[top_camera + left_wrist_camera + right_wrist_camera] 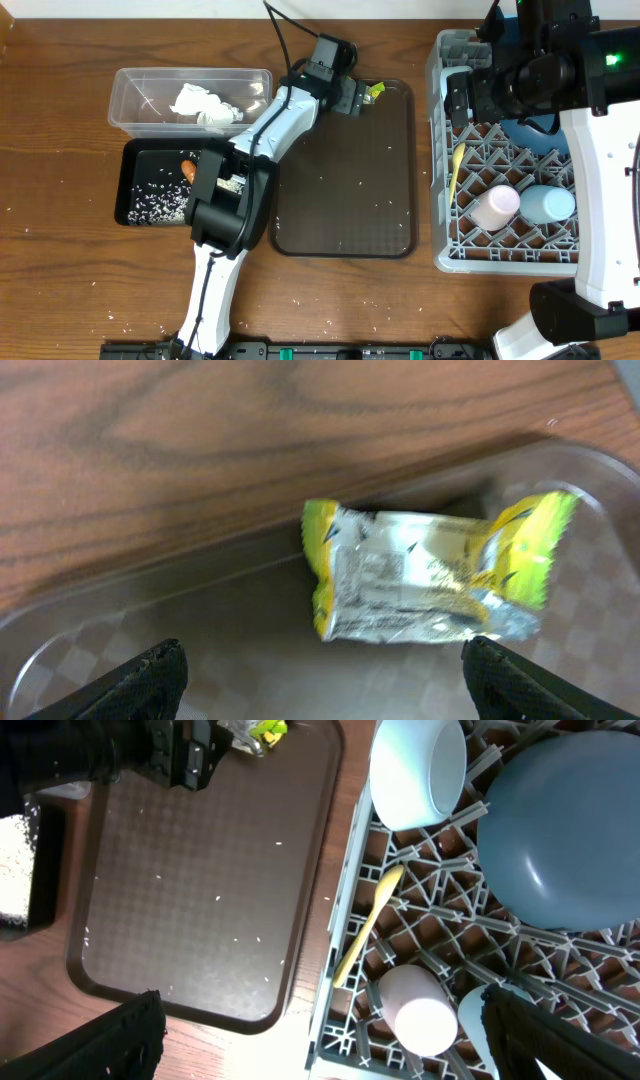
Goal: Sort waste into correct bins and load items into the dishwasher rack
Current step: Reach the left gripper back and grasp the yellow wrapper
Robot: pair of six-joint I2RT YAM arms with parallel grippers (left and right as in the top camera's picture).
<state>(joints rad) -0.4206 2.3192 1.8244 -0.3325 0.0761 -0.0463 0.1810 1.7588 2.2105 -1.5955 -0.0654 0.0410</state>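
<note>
The yellow-green wrapper [430, 575] lies in the far right corner of the brown serving tray [345, 215]; it also shows overhead [375, 91]. My left gripper [320, 680] is open just left of it, empty. The clear tub [135, 85] holds the white napkin [205, 106]. The black tray [135, 165] holds the carrot [188, 170] and rice [155, 203]. The grey rack [445, 250] holds the yellow spoon [368, 925], pink-and-white cup [420, 1012], light-blue cup [547, 205], white bowl [418, 770] and blue plate [560, 830]. My right gripper [320, 1030] is open and empty above the rack's left edge.
Loose rice grains are scattered over the brown tray [200, 890] and the wooden table [60, 260]. My left arm [240, 170] stretches over the black tray's right side to the brown tray's far corner. My right arm [600, 170] stands beside the rack.
</note>
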